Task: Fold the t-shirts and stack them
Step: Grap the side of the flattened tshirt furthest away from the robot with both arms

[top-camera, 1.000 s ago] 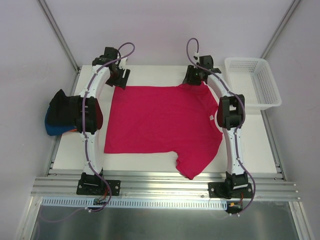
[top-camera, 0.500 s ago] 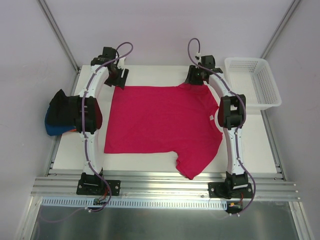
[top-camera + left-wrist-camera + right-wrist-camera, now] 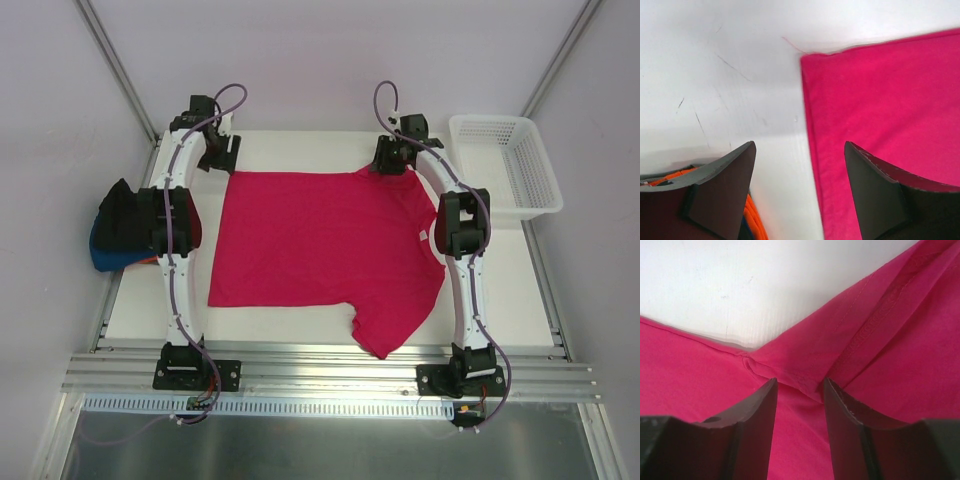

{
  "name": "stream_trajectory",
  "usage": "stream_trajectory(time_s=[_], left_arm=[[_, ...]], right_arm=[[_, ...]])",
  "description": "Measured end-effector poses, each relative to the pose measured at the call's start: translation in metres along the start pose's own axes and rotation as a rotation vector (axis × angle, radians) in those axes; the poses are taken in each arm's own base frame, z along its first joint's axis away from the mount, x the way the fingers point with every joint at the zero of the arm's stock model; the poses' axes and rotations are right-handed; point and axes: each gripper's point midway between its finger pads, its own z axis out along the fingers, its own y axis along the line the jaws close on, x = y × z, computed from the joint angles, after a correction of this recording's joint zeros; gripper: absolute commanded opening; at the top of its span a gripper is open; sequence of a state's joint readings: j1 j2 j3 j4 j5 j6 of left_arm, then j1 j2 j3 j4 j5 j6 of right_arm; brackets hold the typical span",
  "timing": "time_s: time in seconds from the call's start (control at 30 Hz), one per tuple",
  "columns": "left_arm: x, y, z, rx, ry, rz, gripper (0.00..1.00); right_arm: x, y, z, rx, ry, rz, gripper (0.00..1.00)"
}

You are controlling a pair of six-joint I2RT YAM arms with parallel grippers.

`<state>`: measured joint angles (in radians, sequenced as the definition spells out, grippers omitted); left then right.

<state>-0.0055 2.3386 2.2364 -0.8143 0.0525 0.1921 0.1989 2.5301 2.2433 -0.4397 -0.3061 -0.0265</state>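
Observation:
A crimson-pink t-shirt [image 3: 320, 240] lies spread flat on the white table, with one sleeve hanging toward the near edge. My left gripper [image 3: 220, 158] is open and empty, just off the shirt's far left corner [image 3: 807, 56]; in the left wrist view [image 3: 800, 147] the shirt's edge runs between the two fingers. My right gripper [image 3: 392, 162] is over the shirt's far right sleeve seam. In the right wrist view [image 3: 800, 382] its jaws stand a little apart over the cloth [image 3: 790, 435]. A pile of black, blue and orange shirts [image 3: 112, 235] lies at the table's left edge.
A white mesh basket [image 3: 505, 165] stands at the far right. Bare white table [image 3: 300, 145] lies behind the shirt and to its right. Orange cloth [image 3: 754, 220] shows under the left finger. Metal frame rails run along the near edge.
My left gripper has moved back and to the left, off the shirt's far left corner. The right gripper has stayed at the far right sleeve.

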Motion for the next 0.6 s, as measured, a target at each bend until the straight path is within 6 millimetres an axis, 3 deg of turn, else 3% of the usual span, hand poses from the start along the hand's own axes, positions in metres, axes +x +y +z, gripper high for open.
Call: stream_trajectory(time_s=[0.13,0.37,0.6], left_arm=[[0.003,0.015,0.022,0.008,0.01,-0.025,0.72],[0.003,0.012,0.054,0.056,0.009,-0.02,0.77],[-0.002,0.002,0.061,0.106,-0.011,-0.011,0.79]], right_arm=[[0.003,0.001,0.0,-0.009,0.01,0.005,0.37],[0.003,0.004,0.0,-0.022,0.014,0.009,0.01],[0.004,0.004,0.0,-0.022,0.014,0.009,0.01]])
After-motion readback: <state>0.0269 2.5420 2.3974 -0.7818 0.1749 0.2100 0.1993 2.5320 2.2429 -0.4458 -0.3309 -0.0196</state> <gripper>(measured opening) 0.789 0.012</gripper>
